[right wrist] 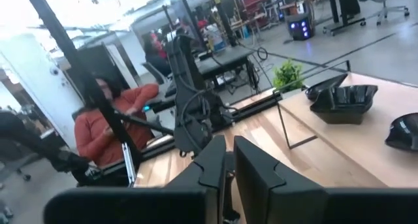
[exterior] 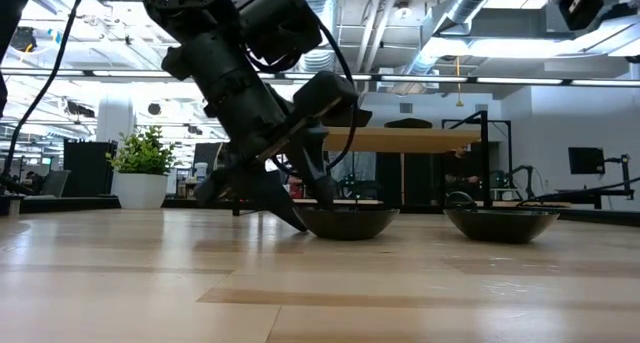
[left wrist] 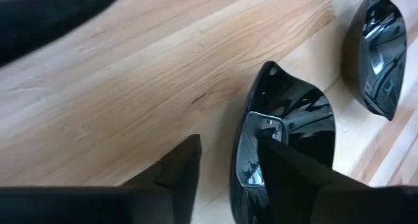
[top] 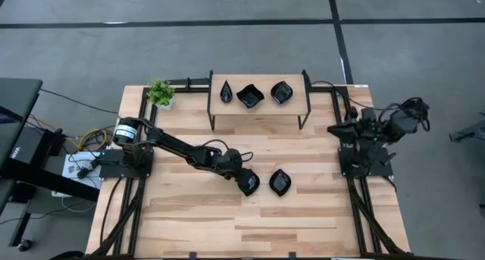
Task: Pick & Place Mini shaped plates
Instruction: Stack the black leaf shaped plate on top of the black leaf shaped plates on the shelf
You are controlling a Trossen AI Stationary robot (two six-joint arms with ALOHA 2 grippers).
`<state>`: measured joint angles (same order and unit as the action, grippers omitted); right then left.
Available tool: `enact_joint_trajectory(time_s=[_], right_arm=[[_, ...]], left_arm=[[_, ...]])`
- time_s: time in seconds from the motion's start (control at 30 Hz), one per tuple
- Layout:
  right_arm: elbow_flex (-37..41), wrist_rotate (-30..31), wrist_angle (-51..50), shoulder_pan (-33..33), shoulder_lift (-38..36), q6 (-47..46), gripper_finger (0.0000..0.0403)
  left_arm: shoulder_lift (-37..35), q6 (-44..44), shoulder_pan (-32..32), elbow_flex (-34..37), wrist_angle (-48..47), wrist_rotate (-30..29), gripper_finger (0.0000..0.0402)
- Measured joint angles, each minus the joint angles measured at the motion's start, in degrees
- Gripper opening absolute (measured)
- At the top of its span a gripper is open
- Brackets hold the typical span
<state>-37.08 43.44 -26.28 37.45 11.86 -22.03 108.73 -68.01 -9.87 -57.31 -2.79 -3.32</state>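
Several small glossy black plates are in view. Two rest on the wooden table near its middle: one (top: 251, 186) under my left gripper (top: 246, 182) and a second (top: 280, 182) just to its right. Three more (top: 250, 95) sit on a raised wooden shelf (top: 295, 104) at the far side. My left gripper (left wrist: 228, 145) is open and slants down over the first plate (left wrist: 294, 113), one finger inside its bowl, the other outside its rim. My right gripper (right wrist: 228, 162) is shut and waits folded over its base at the right edge (top: 337, 130). My left gripper straddles the near plate's wavy rim (left wrist: 240, 152), slanting down from the table's left. One finger (left wrist: 287, 172) is inside the bowl and the other (left wrist: 183, 168) is outside by the table. Whether either finger touches the plate I cannot tell. The plate rests flat on the table (exterior: 345, 221).
A small green potted plant (top: 160, 93) stands at the far left corner beside the shelf. The second plate (exterior: 500, 223) lies close to the right of the left gripper. Bare wood stretches across the near half of the table (top: 250, 230). People sit in the room beyond (right wrist: 104, 132).
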Motion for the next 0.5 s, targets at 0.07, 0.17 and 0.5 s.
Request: enact_joint_trajectory(time_s=[0.07, 0.17, 0.5], right_arm=[[-0.02, 0.13, 0.02, -0.01, -0.86, 0.30, 0.0028], [0.00, -0.06, -0.07, 0.00, -1.05, 1.33, 0.0029], [0.00, -0.04, -1.81, 0.02, -1.05, 1.61, 0.0030]], left_arm=[[0.00, 0.00, 0.00, 0.05, -0.27, -0.15, 0.0136], [0.04, 0.00, 0.00, 0.10, -0.35, -0.31, 0.0104], [-0.64, 0.51, 0.00, 0.27, -0.07, -1.00, 0.0018]])
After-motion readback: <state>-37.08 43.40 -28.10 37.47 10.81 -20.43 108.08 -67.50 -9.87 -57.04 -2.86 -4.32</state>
